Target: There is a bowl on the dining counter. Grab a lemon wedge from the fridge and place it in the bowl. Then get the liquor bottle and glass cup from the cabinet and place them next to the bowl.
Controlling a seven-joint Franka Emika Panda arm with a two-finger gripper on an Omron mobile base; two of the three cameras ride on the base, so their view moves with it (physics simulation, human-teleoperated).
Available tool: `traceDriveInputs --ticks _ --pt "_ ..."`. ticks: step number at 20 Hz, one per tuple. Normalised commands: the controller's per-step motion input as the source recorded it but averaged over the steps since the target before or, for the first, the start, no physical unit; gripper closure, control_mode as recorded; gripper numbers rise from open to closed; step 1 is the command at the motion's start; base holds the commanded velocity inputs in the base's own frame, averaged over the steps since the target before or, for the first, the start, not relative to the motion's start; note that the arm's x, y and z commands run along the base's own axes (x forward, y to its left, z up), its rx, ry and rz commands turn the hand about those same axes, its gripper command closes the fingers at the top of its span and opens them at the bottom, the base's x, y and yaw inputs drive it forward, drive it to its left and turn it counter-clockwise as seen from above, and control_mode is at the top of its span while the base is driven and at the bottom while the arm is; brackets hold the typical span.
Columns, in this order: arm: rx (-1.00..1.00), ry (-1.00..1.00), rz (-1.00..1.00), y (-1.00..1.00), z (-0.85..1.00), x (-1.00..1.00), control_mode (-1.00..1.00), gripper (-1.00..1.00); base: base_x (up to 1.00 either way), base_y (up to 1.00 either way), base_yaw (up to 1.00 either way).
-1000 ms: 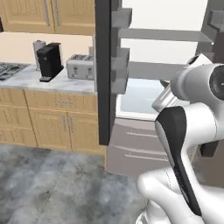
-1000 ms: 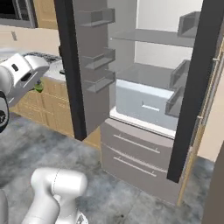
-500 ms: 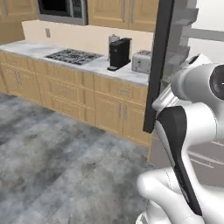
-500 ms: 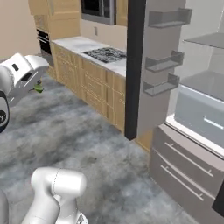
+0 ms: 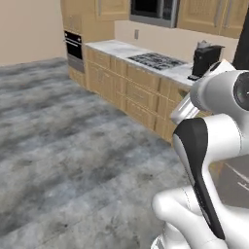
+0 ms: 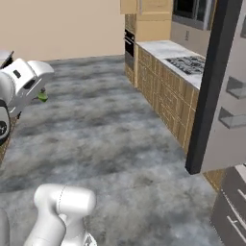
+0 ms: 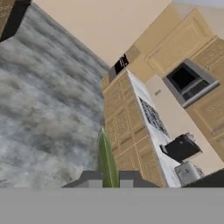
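A thin greenish lemon wedge (image 7: 106, 159) is pinched between my two dark fingertips, and my gripper (image 7: 109, 179) is shut on it. From the right base camera the same wedge (image 6: 43, 96) pokes out beside my white hand at the far left, held high above the grey floor. The fridge's open door (image 6: 215, 89) stands at the right with its dark edge towards me, and the fridge drawers (image 6: 232, 213) show low in the corner. The bowl, the liquor bottle, the glass cup and the cabinet holding them are out of view.
A run of wooden base cabinets carries a counter with a stovetop (image 5: 157, 60) and a black coffee machine (image 5: 206, 59). A wall oven (image 5: 75, 45) ends the run and a microwave (image 5: 152, 9) hangs above. Open grey floor (image 5: 73, 146) spreads to the left.
Both base views have swung left with the base: the fridge interior has slid off to the right and the counter run and open floor have come in. The wedge stays in my grip.
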Motion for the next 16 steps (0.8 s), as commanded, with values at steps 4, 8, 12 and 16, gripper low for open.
traceDriveInputs --ticks 4,8,12,16 --pt "0.00 0.00 0.00 0.00 0.00 0.00 1.00 1.00 -0.27 0.00 0.62" --pt "0.00 0.00 0.00 0.00 0.00 0.00 1.00 1.00 -0.23 0.01 0.57" --pt "0.00 0.00 0.00 0.00 0.00 0.00 1.00 1.00 -0.08 0.34 0.46" --pt "0.00 0.00 0.00 0.00 0.00 0.00 1.00 1.00 0.00 0.95 0.25"
